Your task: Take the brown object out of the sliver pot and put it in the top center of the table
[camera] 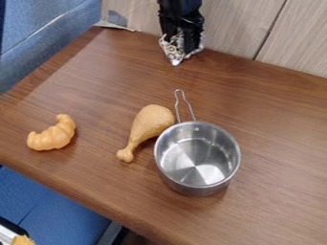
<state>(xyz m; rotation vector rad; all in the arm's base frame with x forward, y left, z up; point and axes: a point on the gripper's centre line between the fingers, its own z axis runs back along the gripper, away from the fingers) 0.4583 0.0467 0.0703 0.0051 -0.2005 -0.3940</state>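
The claw point(181, 53) hangs over the far edge of the table point(275, 115), near its top center; whether it is spread or pressed together, I cannot tell. The spotted thing at the claw I take to be the brown object; the drumstick lies on the table outside the pot point(197, 155), just beside its left wall in the view; whether they touch is not certain. From the claw, the drumstick is toward the near side and a little to the left. Its long axis runs slantwise, the thick end pointing up and right, close to the pot's handle point(184, 106), and the thin end down and left. The claw should, I think, let go of the spotted thing and lift away, leaving it at the top center. The croissant point(53, 133) lies farther left. I can read no label or writing.
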